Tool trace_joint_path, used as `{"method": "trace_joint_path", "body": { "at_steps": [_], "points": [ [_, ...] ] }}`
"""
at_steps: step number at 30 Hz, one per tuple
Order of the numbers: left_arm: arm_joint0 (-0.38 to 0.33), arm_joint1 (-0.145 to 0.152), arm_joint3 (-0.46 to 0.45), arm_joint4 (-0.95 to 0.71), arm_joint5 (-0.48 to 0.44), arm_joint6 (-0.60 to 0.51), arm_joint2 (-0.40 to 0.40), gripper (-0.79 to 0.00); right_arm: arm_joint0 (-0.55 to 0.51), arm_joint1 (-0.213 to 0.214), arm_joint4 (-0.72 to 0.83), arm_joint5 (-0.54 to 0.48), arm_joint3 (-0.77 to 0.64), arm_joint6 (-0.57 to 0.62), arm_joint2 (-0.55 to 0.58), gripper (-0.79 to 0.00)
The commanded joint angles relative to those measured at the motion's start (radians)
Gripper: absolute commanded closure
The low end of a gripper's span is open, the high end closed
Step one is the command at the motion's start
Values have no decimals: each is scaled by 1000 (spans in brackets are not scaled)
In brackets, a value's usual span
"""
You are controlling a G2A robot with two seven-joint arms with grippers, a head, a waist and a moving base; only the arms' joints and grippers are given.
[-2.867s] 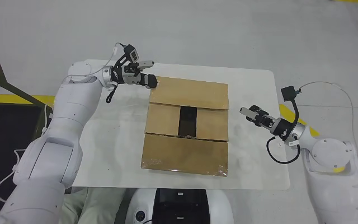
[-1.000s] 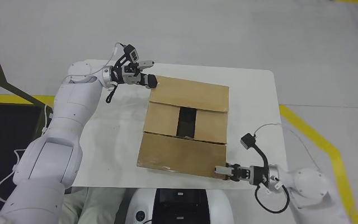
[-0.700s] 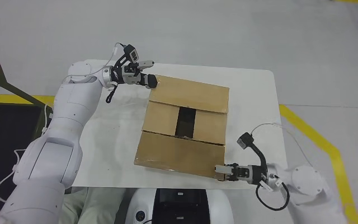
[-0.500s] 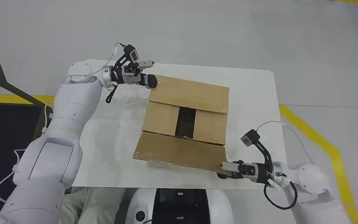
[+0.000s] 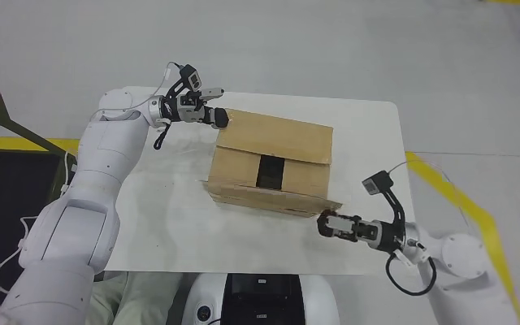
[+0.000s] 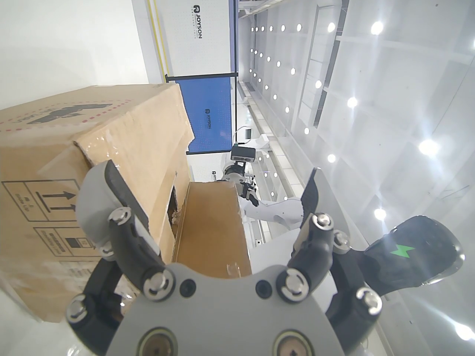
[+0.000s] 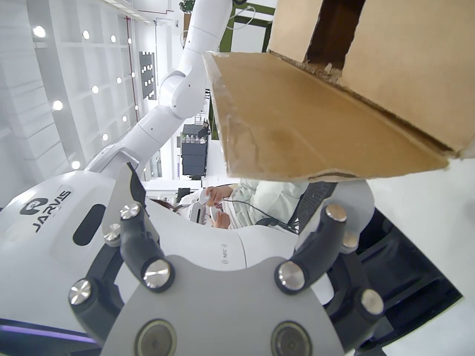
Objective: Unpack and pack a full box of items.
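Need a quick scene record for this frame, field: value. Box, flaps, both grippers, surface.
surface: white table
box: cardboard box, upright, mid-table
far flap: folded shut, on the side away from the robot
near flap: lifted up, nearly edge-on from above
inner flaps: lying flat, dark gap between them
left gripper: open, at the box's far corner
right gripper: open, at the near flap's free corner; contact unclear
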Motion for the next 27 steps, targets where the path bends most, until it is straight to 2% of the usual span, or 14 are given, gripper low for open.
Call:
{"method": "trace_joint_path", "body": {
  "at_steps": [1, 11, 27],
  "points": [
    [0, 0, 0, 0, 0, 0, 0, -785, 6, 1, -31, -10, -3, -22, -3, -785],
    [0, 0, 0, 0, 0, 0, 0, -785, 75, 3, -109, -15, 27, -113, -31, -785],
    [0, 0, 0, 0, 0, 0, 0, -785, 235, 1, -185, 12, 141, -191, -113, -785]
  ]
}}
